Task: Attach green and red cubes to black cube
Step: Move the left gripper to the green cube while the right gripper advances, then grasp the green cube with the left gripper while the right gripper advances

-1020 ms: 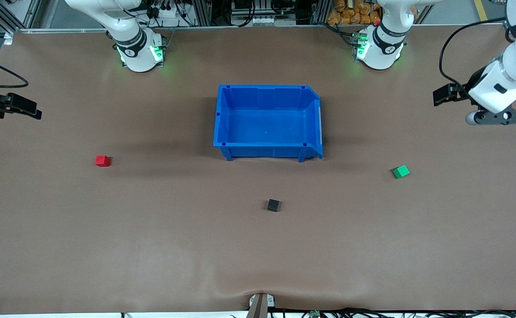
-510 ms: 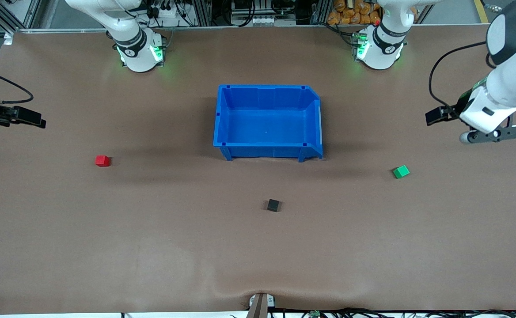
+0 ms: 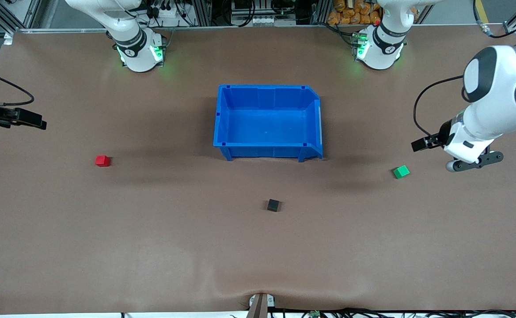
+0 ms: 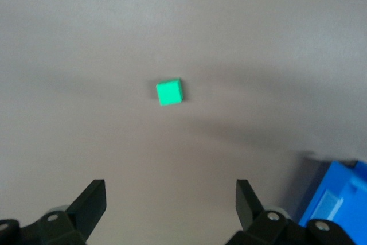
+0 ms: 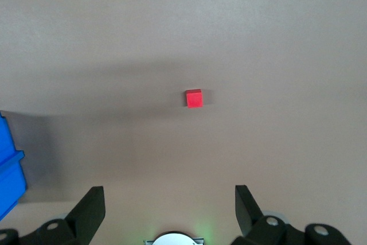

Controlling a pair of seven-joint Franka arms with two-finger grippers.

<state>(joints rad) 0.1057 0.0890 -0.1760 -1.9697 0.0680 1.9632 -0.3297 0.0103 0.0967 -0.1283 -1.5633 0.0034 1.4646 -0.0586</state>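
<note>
Left hand point(image 4: 170, 207), fingers spread and empty, hangs over the counter point(image 3: 152, 247) beside the green cube point(image 3: 401, 172), nearer it than the right hand point(image 5: 170, 207), also spread.

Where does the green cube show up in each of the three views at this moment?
Front view: the green cube lies on the table toward the left arm's end, nearer the camera than the blue bin.
Left wrist view: the green cube sits ahead of the open left claw.
Right wrist view: not in it; only the red cube shows.
Shared landmark: the blue bin, whose corner also edges into the left wrist view.
</note>
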